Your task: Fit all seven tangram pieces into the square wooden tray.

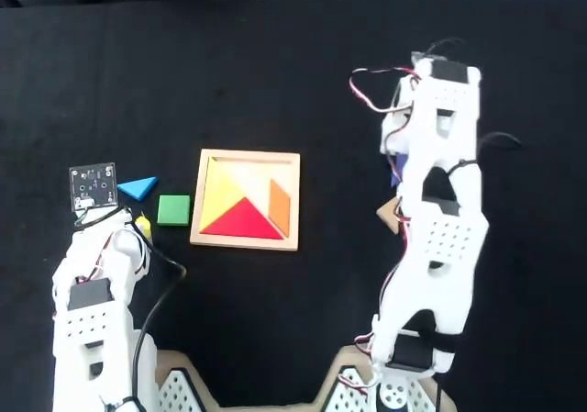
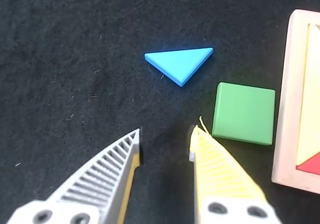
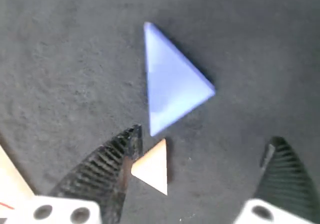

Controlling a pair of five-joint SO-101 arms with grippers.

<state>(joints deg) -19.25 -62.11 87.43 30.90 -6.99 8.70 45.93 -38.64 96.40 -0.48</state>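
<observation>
In the high view the tray point(image 1: 246, 245) sits a little left of the frame's centre on the black table point(image 1: 275, 82). Inside it we see a yellow triangle point(image 1: 218, 201) at the left, a red triangle point(image 1: 243, 221) along the lower edge and touching the yellow one, and an orange piece point(image 1: 280, 206) by the right wall. The upper part of the tray's floor is bare.

The green square point(image 1: 173, 209) lies just left of the tray. The blue triangle point(image 1: 138, 188) lies up and left of the square, apart from it. The left pincer point(image 2: 165, 139) is at the lower left of the frame. Its gap is narrow and holds nothing, and its yellow finger point(image 2: 215, 169) is just beside the green square.

Right of centre, the right pincer point(image 3: 202, 141) stands wide open and holds nothing. A purple triangle point(image 3: 172, 82) lies beyond its tips. A small tan triangle point(image 3: 152, 166) lies just beside its black finger point(image 3: 107, 169); we cannot tell whether they touch.
</observation>
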